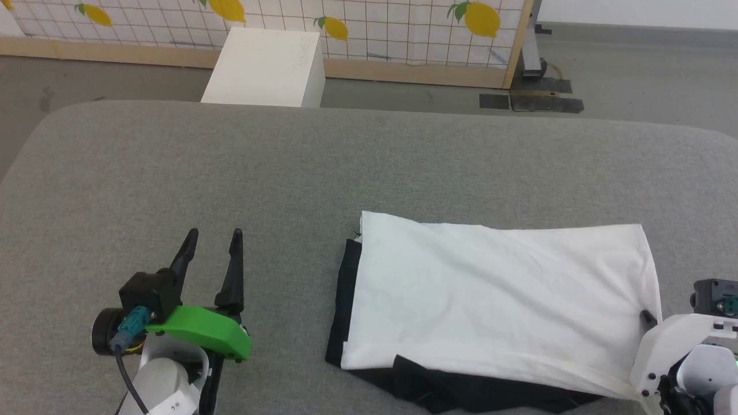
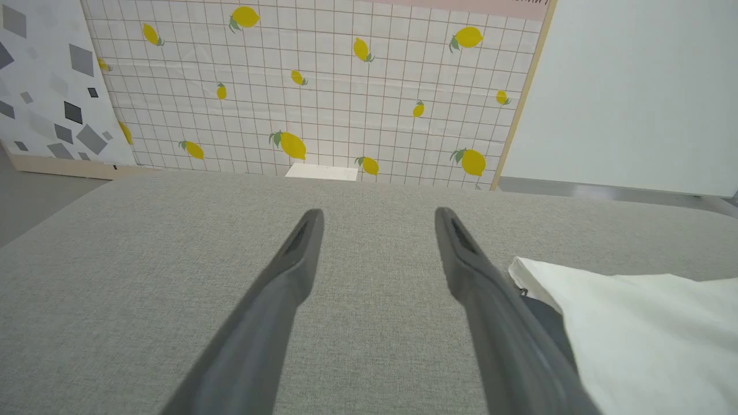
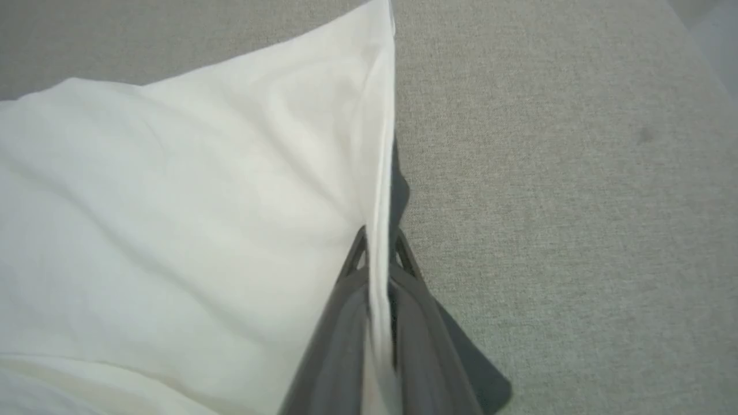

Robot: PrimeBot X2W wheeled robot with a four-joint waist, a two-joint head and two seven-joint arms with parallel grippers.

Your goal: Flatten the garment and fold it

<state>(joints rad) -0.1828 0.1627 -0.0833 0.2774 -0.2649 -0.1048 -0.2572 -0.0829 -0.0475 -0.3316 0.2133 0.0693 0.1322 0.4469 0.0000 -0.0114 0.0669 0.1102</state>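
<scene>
The garment (image 1: 496, 294) lies partly folded on the grey padded surface (image 1: 288, 173), white body on top, black sleeve cloth showing along its left and near edges. In the right wrist view my right gripper (image 3: 377, 239) is shut on the garment (image 3: 173, 230), pinching its white right edge between both fingers. In the head view that gripper (image 1: 647, 318) sits at the garment's lower right corner. My left gripper (image 1: 213, 235) stands open over bare surface, well left of the garment. In the left wrist view its fingers (image 2: 377, 216) are spread with nothing between them, the garment (image 2: 646, 328) to their right.
A white box (image 1: 265, 66) stands on the floor beyond the far edge of the surface. Behind it is a lemon-print grid panel (image 1: 369, 29) with a wooden frame. Dark plates (image 1: 530, 101) lie on the floor at the far right.
</scene>
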